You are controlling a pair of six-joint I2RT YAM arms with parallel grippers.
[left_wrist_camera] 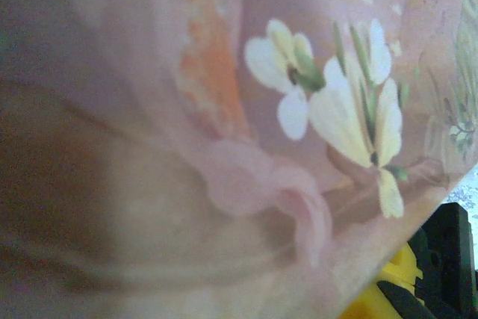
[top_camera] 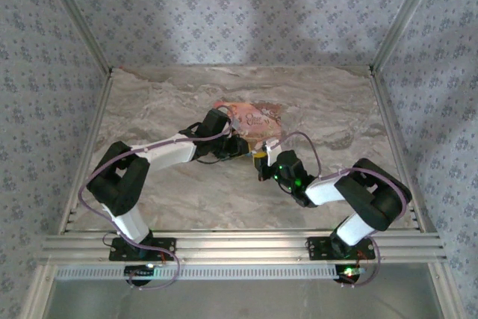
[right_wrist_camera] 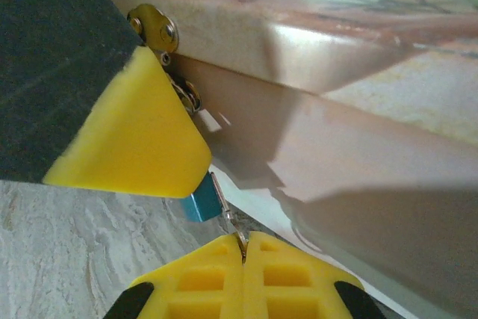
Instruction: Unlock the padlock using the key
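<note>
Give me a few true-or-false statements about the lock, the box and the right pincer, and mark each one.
1. The padlock is blue. True.
2. The right pincer gapes wide open. False: its fingers are closed together on a thin silvery key.
3. The box is pink with white flowers pictured on it. True.
4. The padlock lies alone in a far corner of the table. False: it sits right against the box's front, close under the gold clasp in the right wrist view.
</note>
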